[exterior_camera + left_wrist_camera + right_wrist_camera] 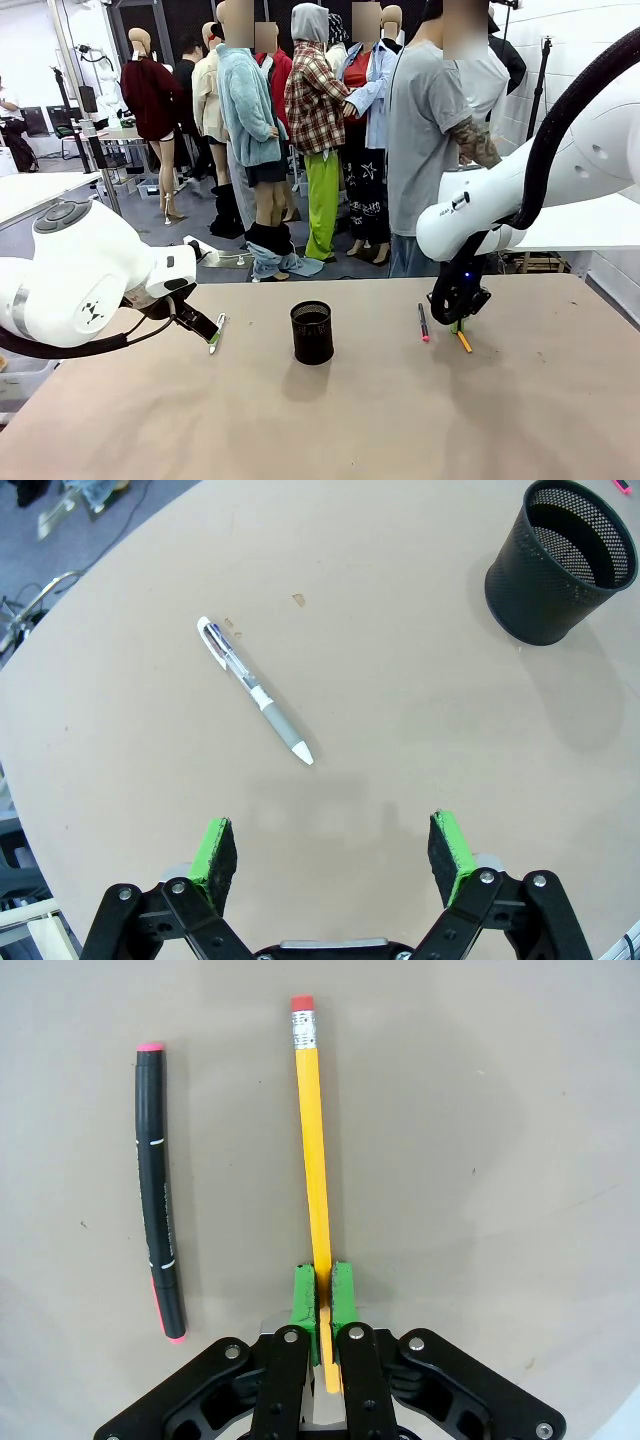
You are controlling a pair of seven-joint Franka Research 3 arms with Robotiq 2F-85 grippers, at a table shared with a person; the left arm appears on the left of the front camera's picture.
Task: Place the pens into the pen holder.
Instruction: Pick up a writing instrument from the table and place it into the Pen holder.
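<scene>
Step in hand: pick-up of the first item on the right side. The right gripper (322,1285) is closed on the orange-yellow pencil (312,1140). Its green pads pinch the shaft near the end opposite the eraser, and the pencil lies flat on the desk (400,420), apparently not yet lifted. The dark marker with pink-red ends (160,1200) lies just beside the pencil, roughly parallel to it and apart from the pads. Both are toward the far edge on the robot's right half of the desk. The pen holder (312,332) stands upright near the middle of the desk, well apart from them, and no pen rises above its rim. In my judgement the task is at an early stage. The next move calls for a straight lift clear of the marker, a carry left to the holder, and a tilt to bring the pencil near vertical before release; a grip this close to one end may let the pencil swing. Right arm pose: it reaches in from the right with the wrist pointed steeply down at the desk. The left gripper (335,855) hangs above the desk's left side with jaws wide apart and empty. The silvery-white pen (255,692) lies ahead of it near the left edge, untouched, with the holder farther off.
</scene>
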